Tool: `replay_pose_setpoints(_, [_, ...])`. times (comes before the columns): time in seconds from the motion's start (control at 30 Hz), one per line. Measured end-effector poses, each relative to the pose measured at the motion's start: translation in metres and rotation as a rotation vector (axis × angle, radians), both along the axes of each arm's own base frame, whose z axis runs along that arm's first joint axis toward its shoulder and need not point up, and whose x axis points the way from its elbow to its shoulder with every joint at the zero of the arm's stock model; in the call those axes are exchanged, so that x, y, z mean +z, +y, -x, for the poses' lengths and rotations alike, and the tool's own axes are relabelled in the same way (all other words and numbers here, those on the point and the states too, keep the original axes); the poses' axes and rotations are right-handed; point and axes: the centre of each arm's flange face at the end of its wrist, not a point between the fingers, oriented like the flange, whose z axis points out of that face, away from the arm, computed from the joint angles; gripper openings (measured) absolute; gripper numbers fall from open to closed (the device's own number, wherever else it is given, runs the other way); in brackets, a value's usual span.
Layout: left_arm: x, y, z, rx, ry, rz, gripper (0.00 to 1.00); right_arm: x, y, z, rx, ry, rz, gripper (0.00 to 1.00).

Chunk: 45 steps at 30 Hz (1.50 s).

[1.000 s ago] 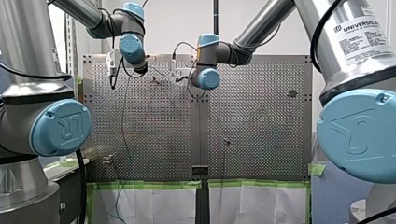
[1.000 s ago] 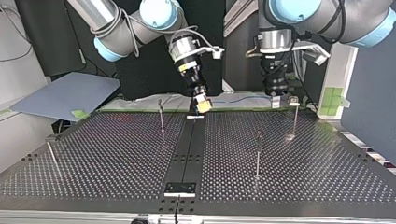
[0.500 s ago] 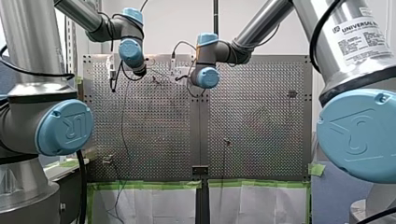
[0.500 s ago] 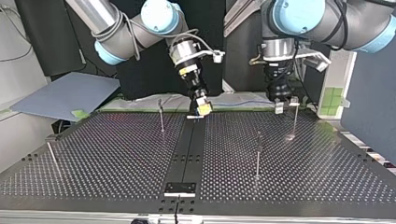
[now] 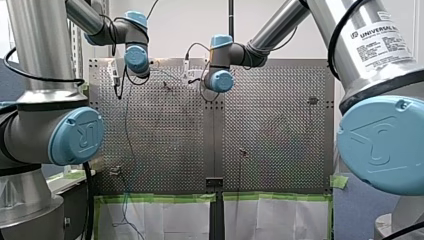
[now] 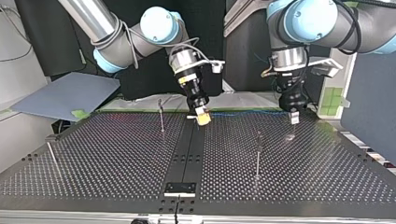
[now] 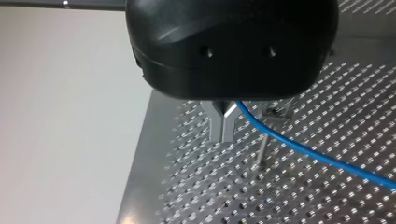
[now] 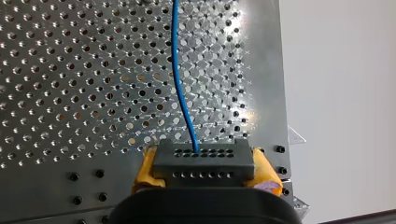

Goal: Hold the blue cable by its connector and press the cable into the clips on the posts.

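In the right wrist view my right gripper (image 8: 204,169) is shut with its yellow pads (image 8: 145,169) on a dark grey connector (image 8: 203,156). The blue cable (image 8: 180,84) runs from the connector out over the perforated plate. My left gripper (image 7: 224,135) has its metal fingers shut on the blue cable (image 7: 299,147), which trails off to one side. A thin post (image 7: 260,151) with a clip stands just behind those fingers. Seen from the top view, my right gripper (image 6: 201,116) hangs over the table's far middle. My left gripper (image 6: 293,116) is at the far right post (image 6: 291,133), with the cable (image 6: 247,112) stretched between them.
More thin posts (image 6: 161,116) (image 6: 258,151) (image 6: 50,156) stand on the perforated table (image 6: 116,163). A dark seam strip (image 6: 187,154) runs down the table's middle. A grey board (image 6: 65,95) lies off the table at the top view's left, and white sheeting with green tape lines the far edge.
In the top view my left gripper has moved right with the cable, to the far right post. My right gripper has moved slightly with the connector.
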Motion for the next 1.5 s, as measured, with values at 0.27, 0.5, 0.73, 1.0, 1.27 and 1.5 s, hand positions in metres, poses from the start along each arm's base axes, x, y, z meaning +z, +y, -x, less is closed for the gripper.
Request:
replay_pose_setpoints(0.27, [-0.010, -0.003, -0.017, 0.012, -0.038, 0.012, 0.00, 0.003, -0.007, 0.001, 0.005, -0.005, -0.023, 0.00])
replay_pose_setpoints(0.5, [-0.029, -0.009, -0.031, 0.003, -0.024, 0.011, 0.00, -0.007, -0.011, -0.007, 0.018, 0.021, -0.042, 0.00])
replay_pose_setpoints(0.73, [-0.044, -0.011, -0.039, 0.001, 0.004, 0.004, 0.00, 0.000, -0.018, -0.013, 0.027, 0.011, -0.037, 0.00])
replay_pose_setpoints(1.0, [-0.046, -0.010, -0.041, -0.001, 0.007, 0.005, 0.00, 0.005, -0.028, -0.021, 0.039, 0.001, -0.048, 0.00])
replay_pose_setpoints(1.27, [-0.030, -0.013, -0.048, -0.014, 0.000, 0.006, 0.00, 0.012, -0.031, -0.025, 0.048, -0.001, -0.048, 0.00])
replay_pose_setpoints(1.5, [-0.036, -0.016, -0.056, -0.020, 0.047, -0.007, 0.00, 0.021, -0.032, -0.028, 0.064, -0.021, -0.051, 0.00])
